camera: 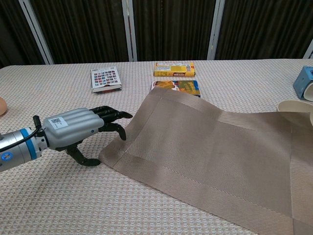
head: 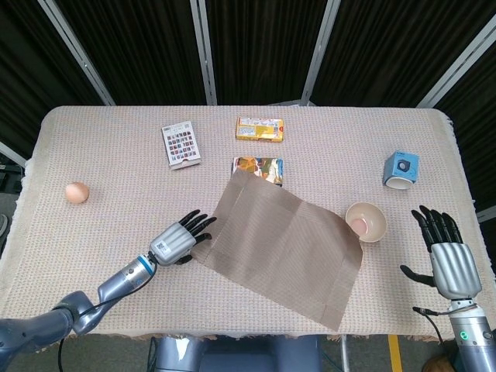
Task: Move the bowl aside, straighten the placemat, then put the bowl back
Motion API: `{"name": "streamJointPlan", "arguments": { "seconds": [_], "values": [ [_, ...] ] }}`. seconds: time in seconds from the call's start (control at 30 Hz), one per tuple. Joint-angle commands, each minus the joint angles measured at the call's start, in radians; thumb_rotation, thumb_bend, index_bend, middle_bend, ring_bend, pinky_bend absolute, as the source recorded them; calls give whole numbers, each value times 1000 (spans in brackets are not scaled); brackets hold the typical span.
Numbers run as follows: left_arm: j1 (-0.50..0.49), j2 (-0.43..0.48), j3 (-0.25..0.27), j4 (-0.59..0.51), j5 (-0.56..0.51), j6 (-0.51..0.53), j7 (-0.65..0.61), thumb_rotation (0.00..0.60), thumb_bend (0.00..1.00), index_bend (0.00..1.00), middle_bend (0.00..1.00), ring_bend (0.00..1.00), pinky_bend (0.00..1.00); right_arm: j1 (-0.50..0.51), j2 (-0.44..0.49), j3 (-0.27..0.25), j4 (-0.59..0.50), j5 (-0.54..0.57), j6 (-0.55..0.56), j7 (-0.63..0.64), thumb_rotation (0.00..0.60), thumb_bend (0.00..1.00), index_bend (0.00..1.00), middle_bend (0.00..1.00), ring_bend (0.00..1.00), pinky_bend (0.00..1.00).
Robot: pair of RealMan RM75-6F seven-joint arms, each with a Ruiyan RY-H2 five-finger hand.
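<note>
Where left hand point(head: 175, 243) meets placemat point(head: 280, 244) edge

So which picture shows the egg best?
The head view: the whole egg lies in plain sight on the table's left side, apart from everything else. The chest view catches only a sliver of it at the left edge.
</note>
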Motion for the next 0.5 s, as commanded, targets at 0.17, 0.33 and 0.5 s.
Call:
{"name": "streamJointPlan", "arguments": {
  "seconds": [0.17,0.33,0.5],
  "values": [
    [-9,-9,2,3,-5,-1,-2,600,349,294,0,0,0,-5,2,6,-1,-7,3,7,600,0,0,0,0,0],
    [-16,-14,3,-1,-10,4,-1,600,380,308,0,0,0,-9,5,11,-2,-16,5,14,600,0,0,0,0,0],
    [-23,-26,0,-6,-24,-6,-2,600,403,390,0,0,0,-13,8,16,-4,-23,8,22,600,0,0,0,0,0]
  ]
}}
